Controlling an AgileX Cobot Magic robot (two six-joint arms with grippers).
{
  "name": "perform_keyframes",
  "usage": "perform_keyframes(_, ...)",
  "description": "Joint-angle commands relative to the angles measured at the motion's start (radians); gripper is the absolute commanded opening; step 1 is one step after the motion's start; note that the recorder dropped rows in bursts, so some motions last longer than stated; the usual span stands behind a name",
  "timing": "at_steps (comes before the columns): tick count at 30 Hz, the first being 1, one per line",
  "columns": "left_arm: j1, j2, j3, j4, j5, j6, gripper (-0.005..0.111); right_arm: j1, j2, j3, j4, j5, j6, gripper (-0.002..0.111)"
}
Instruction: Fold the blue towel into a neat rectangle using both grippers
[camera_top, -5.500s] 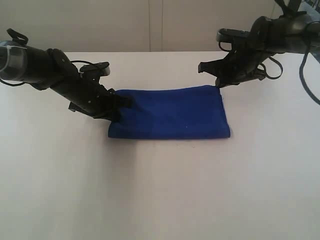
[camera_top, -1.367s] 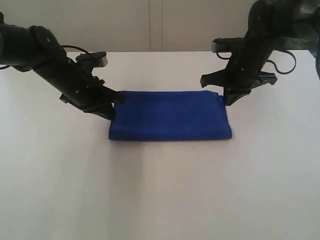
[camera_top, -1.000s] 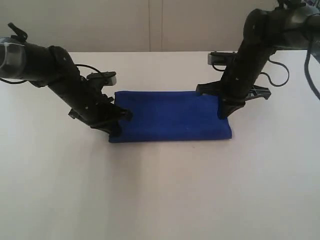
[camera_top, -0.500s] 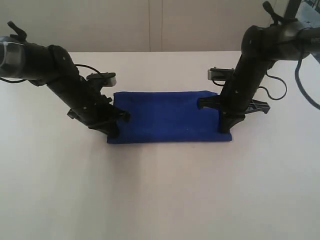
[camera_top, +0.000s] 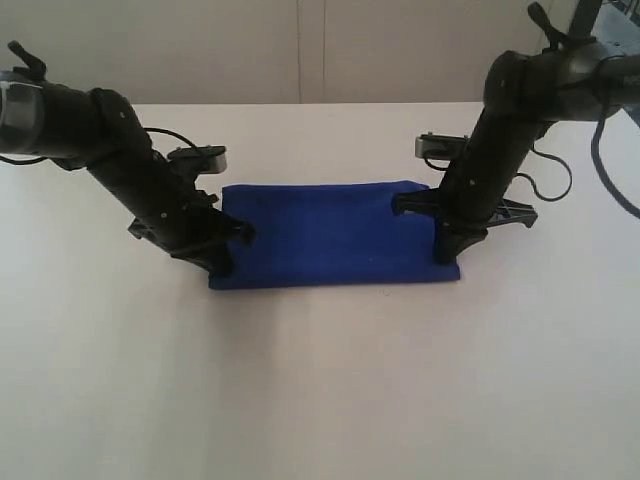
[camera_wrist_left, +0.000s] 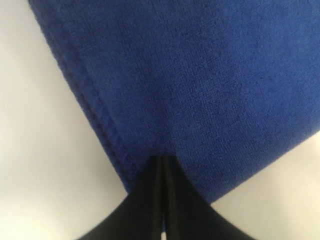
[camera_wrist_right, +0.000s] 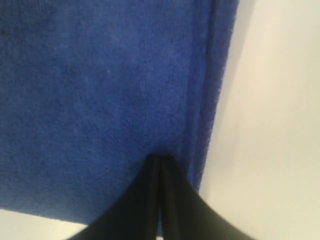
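The blue towel (camera_top: 335, 235) lies flat on the white table as a folded, wide rectangle. My left gripper (camera_top: 226, 256) is shut, its tips pressed down onto the towel's left end near the front corner. My right gripper (camera_top: 446, 250) is also shut and presses on the right end near the front edge. In the left wrist view the closed black fingertips (camera_wrist_left: 162, 160) touch the fabric (camera_wrist_left: 200, 75) just inside a stitched edge. The right wrist view shows the same: closed fingertips (camera_wrist_right: 159, 160) on the cloth (camera_wrist_right: 100, 90) beside its side edge. No fabric shows between either pair of fingers.
The white table (camera_top: 320, 380) extends in front of the towel and to both sides. A pale wall (camera_top: 300, 50) rises behind the table's far edge. Cables hang off the right arm (camera_top: 545, 180).
Both shut grippers have slid across the towel's ends toward the front edge, the right one from the far corner. The towel's front left corner has shifted slightly leftward.
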Motion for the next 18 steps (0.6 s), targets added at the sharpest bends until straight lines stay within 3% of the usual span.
perform_keyframes(1,0.006,-0.031,0.010,0.038,0.032,-0.003,0.000,-0.002,-0.057,0.011,0.001,-0.087,-0.007,0.000)
perform_keyframes(13,0.006,-0.174,0.010,0.030,0.032,-0.003,0.000,-0.002,-0.264,0.011,-0.030,-0.071,0.011,0.000)
perform_keyframes(18,0.054,-0.282,0.012,0.041,0.061,-0.045,0.000,-0.002,-0.381,0.067,-0.084,-0.102,0.020,0.000)
